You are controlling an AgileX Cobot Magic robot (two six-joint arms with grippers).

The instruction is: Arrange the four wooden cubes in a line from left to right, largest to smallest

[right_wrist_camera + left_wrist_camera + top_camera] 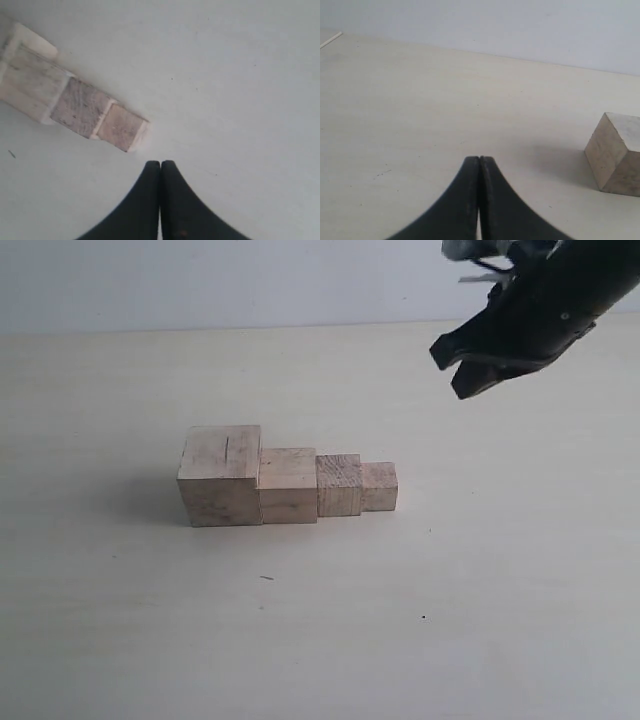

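Cubes (288, 485) well apart from right pincer (447, 368)

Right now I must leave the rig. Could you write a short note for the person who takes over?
Left hand: shut, empty, clear of the cubes.
Right hand: shut, empty, raised, clear of the row.
Cubes on the table: largest cube, second cube, third cube, smallest cube, touching in one row, left to right.
Done: the order looks correct.
Left to do: nothing visible.

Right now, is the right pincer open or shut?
Shut: the right pincer shows, in the right wrist view, two black fingers pressed together with no gap, holding nothing.
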